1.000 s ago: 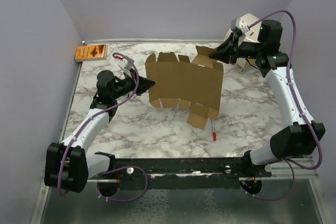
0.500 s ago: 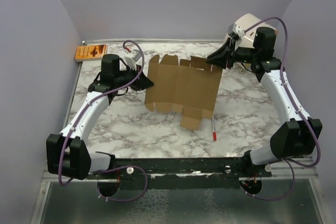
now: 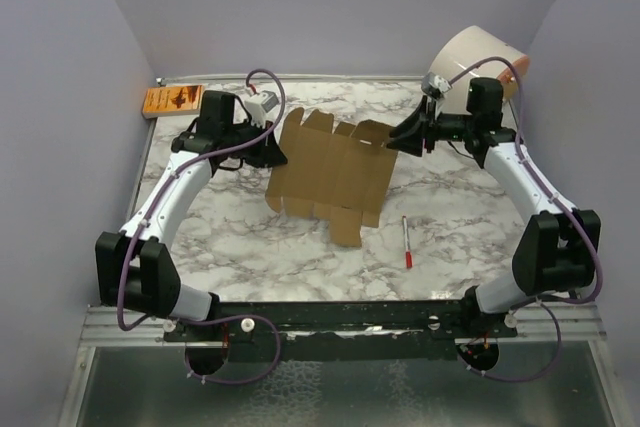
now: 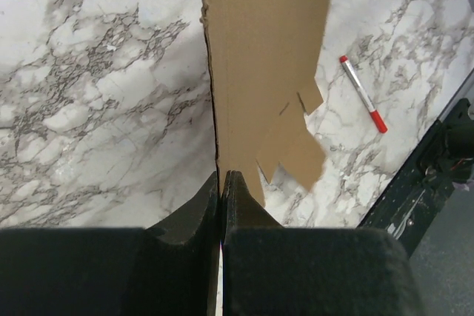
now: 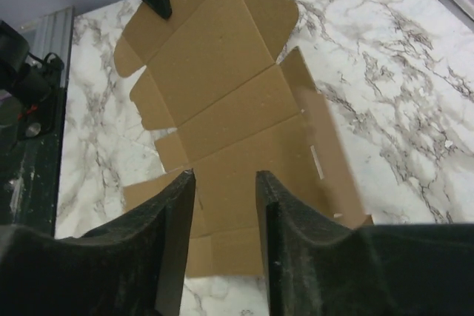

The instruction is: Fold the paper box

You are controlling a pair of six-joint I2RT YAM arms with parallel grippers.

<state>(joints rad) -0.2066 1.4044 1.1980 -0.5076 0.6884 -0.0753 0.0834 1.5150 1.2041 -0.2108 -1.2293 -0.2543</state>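
Observation:
The paper box (image 3: 330, 172) is a flat brown notched cardboard sheet, spread over the middle of the marble table. My left gripper (image 3: 283, 154) is shut on the sheet's left edge; in the left wrist view the jaws (image 4: 221, 177) pinch that edge and the sheet (image 4: 259, 49) runs away from them. My right gripper (image 3: 391, 141) is open at the sheet's far right corner. In the right wrist view its jaws (image 5: 226, 177) stand apart over the cardboard (image 5: 215, 86), gripping nothing.
An orange printed packet (image 3: 173, 99) lies at the far left corner. A big white cylinder (image 3: 480, 52) stands at the far right behind the right arm. A red-tipped pen (image 3: 406, 242) lies on the table (image 3: 220, 237) to the near right of the sheet (image 4: 361, 94). Purple walls close three sides.
The sheet has shifted left and lies lower. My left gripper moved down a little, holding the edge. My right gripper moved down, and the white cylinder shows more.

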